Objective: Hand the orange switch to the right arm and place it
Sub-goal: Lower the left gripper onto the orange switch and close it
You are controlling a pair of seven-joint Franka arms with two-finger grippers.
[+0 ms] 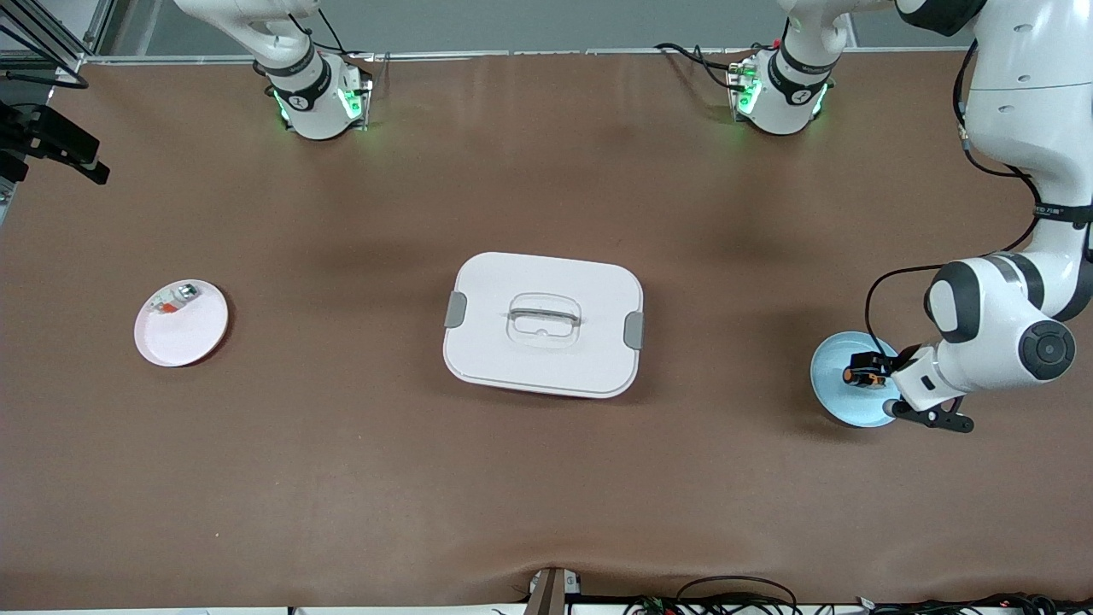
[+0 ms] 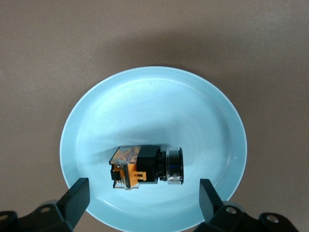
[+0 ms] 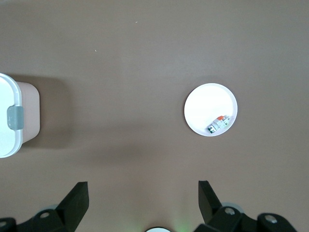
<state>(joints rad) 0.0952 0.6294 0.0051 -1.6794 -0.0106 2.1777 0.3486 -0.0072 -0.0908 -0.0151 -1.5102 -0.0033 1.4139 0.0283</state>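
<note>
Toward the left arm's end of the table [image 1: 546, 478], the orange switch [image 1: 862, 375] lies on its side in a pale blue plate [image 1: 841, 400], its orange-and-black body well inside the rim. The left gripper [image 2: 144, 195] hangs just over that plate with its fingers [image 2: 77, 195] spread wide on either side of the switch, holding nothing; bare blue plate shows between each finger and the part.

At the middle of the table stands a white lidded box [image 1: 543, 323] with grey side clasps and a recessed handle, between the blue plate and a white plate [image 1: 181, 323] near the right arm's end. That white plate carries a whitish small part [image 1: 173, 300] with red-orange and green bits close to its rim.

The right gripper [image 3: 144, 195] waits high over open brown table, its fingers [image 3: 77, 195] also wide apart and empty. Broad bare stretches of table lie between the box and each plate. Cables trail along the table edge nearest the front camera.
</note>
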